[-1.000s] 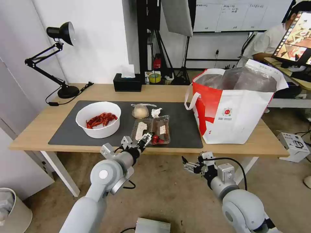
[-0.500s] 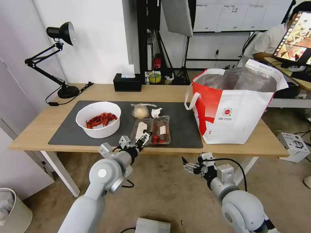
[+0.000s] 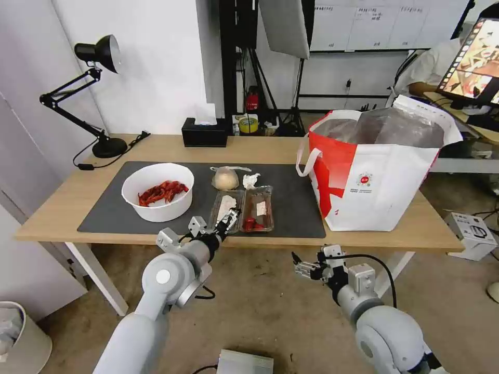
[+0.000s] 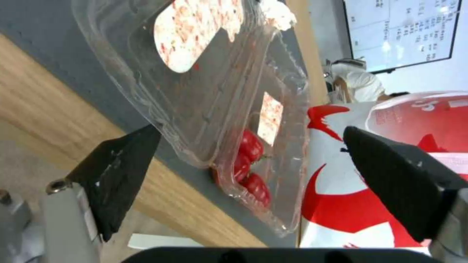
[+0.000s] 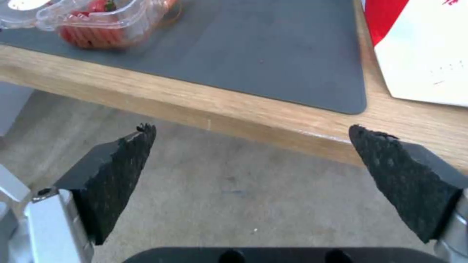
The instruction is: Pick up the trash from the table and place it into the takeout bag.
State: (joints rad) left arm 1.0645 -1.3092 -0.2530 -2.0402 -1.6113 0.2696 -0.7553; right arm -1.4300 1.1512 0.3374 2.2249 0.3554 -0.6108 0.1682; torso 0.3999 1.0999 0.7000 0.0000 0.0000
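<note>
**A:** From the head camera: what lies on the desk (image 3: 62,208)?

**B:** A grey mat (image 3: 296,202) carries a white bowl (image 3: 157,191) of red shells, a knotted clear bag (image 3: 225,178), a crumpled tissue (image 3: 250,180) and a clear plastic box (image 3: 242,210) lying open. The takeout bag (image 3: 377,171) stands upright at the desk's right end. The left gripper (image 3: 227,222) reaches over the near edge of the box, jaws apart. The right gripper (image 3: 304,267) hangs below the desk's front edge, released, holding nothing.

**A:** And the left wrist camera?

**B:** The left gripper (image 4: 248,157) straddles the corner of the box (image 4: 210,91), one black finger (image 4: 122,171) on each side, not touching it. Red scraps sit in the box's near corner; the takeout bag (image 4: 390,120) stands beyond.

**A:** The right wrist camera?

**B:** The right gripper (image 5: 251,146) is spread wide over bare floor, in front of the desk (image 5: 234,106). The box (image 5: 97,18) and the takeout bag (image 5: 429,54) are well apart on it.
</note>
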